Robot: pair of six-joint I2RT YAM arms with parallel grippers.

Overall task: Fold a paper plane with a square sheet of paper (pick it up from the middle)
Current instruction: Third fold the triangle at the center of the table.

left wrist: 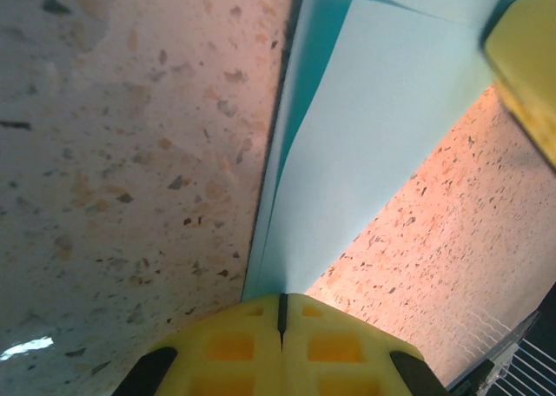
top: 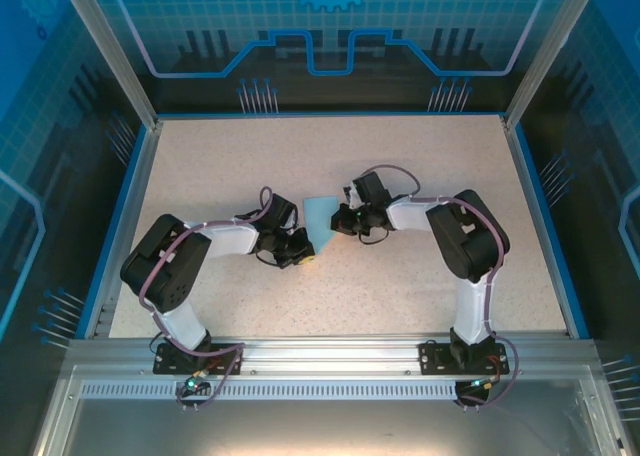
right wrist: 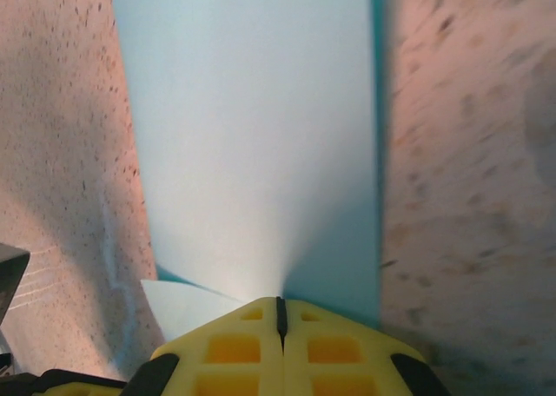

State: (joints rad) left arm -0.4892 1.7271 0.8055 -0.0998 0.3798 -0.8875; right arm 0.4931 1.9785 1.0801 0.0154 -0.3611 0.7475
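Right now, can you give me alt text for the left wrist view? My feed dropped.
The left gripper, yellow fingertips shut, pinches the near end of a folded pale blue sheet of paper, which fans up and right over the speckled table. Another yellow finger pad pokes in at the top right edge.

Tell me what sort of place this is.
Most likely a robot lab work cell. A speckled table sits inside an aluminium frame with clear walls printed with blue circuit graphics, and the left arm and right arm are bolted to a rail at its near edge.
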